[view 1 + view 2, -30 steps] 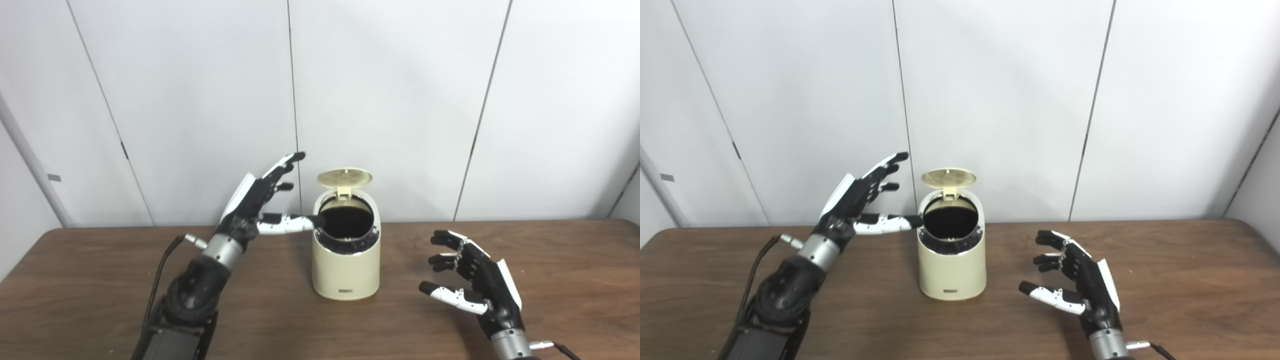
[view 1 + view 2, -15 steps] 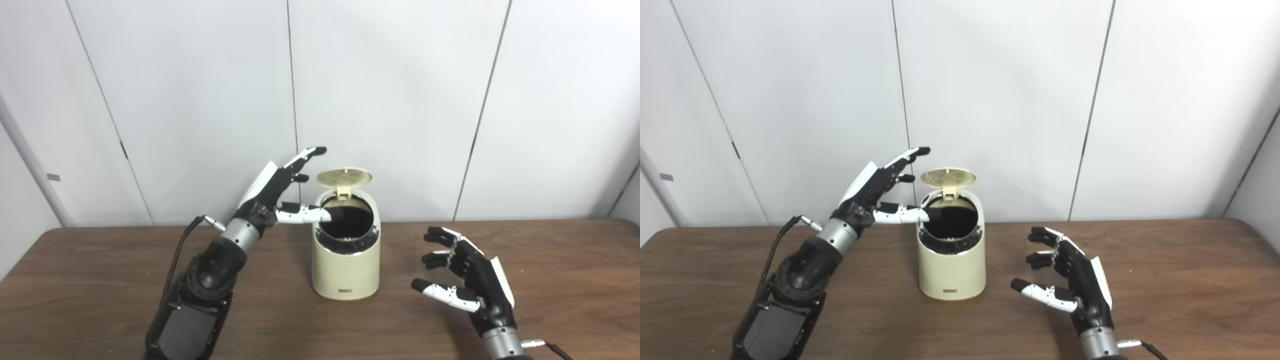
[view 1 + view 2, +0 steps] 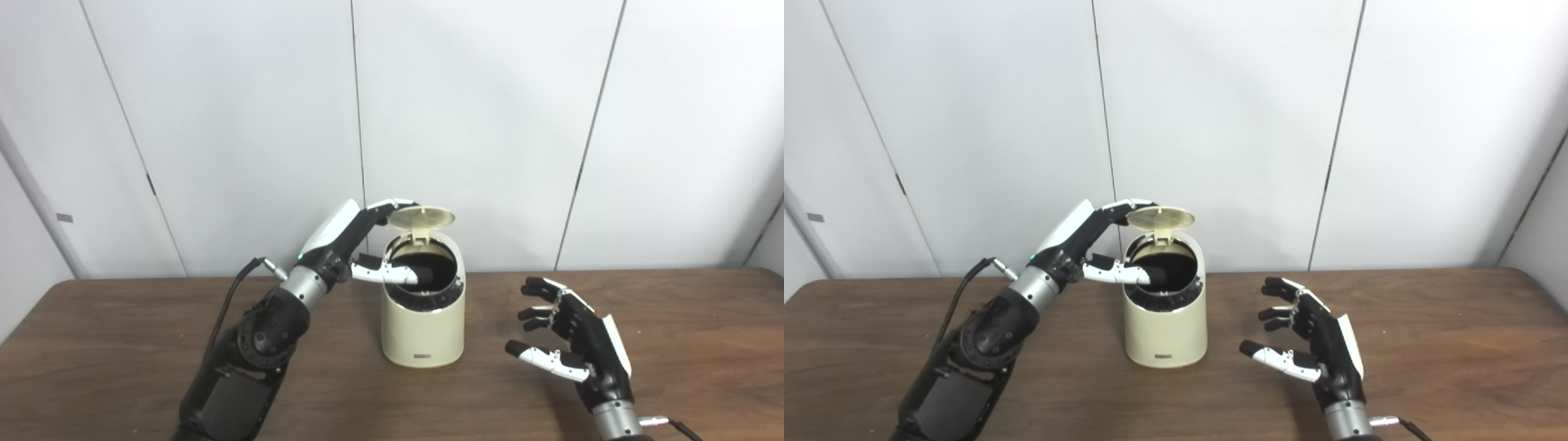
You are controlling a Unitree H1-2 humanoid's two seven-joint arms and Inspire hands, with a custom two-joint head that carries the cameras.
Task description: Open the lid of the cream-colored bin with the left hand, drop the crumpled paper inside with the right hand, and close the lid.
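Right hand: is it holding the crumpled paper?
No, the right hand hovers open over the table beside the bin, nothing in it.

this looks like a plain test room or lab, not a home. the back wall (image 3: 478,122) is made of big white panels with thin dark lines between them, and nothing hangs on it. a brown wood counter (image 3: 704,318) stands right against the wall. a thin cable (image 3: 229,300) runs from a black and white robot arm (image 3: 263,331) with bare metal parts.
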